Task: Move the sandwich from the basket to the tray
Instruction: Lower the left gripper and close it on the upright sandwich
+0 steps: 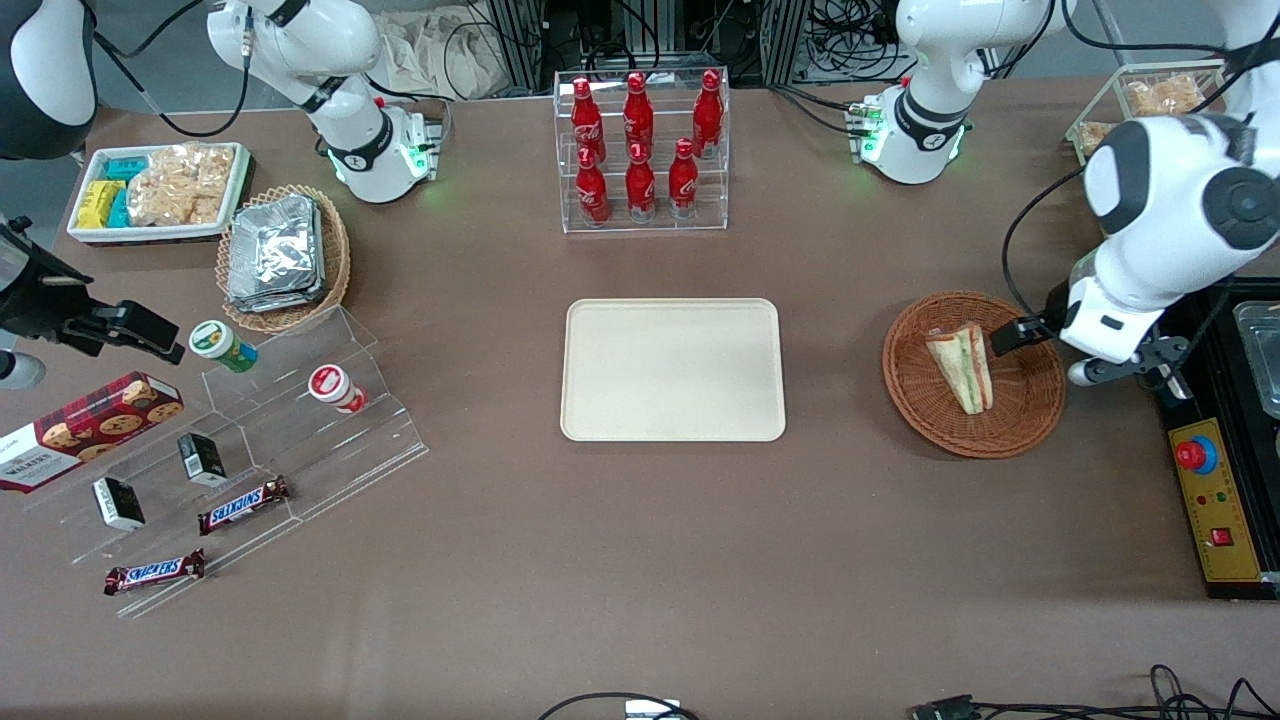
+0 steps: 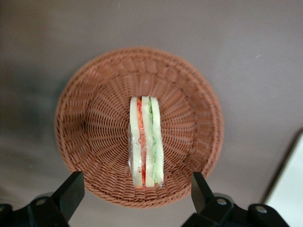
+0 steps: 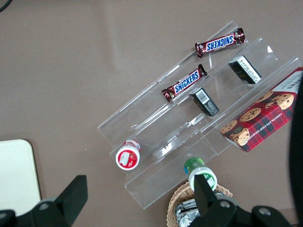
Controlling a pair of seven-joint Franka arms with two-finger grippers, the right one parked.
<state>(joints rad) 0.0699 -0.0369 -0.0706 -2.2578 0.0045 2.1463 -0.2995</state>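
The sandwich (image 1: pixel 962 366) is a wrapped white-bread wedge with green and red filling. It lies in the middle of the round reddish-brown basket (image 1: pixel 1030 400), toward the working arm's end of the table. In the left wrist view the sandwich (image 2: pixel 146 142) stands on edge in the basket (image 2: pixel 90 123). My gripper (image 1: pixel 1020 335) hangs above the basket's rim, apart from the sandwich. It is open, and its gripper (image 2: pixel 136 190) fingers (image 2: pixel 71 190) are spread wide with nothing between them. The cream tray (image 1: pixel 672 369) lies flat at the table's middle with nothing on it.
A clear rack of red bottles (image 1: pixel 640 150) stands farther from the camera than the tray. A black control box with a red button (image 1: pixel 1212 500) sits at the table's edge beside the basket. A tan basket of foil packets (image 1: pixel 280 255) and a clear snack shelf (image 1: pixel 260 450) lie toward the parked arm's end.
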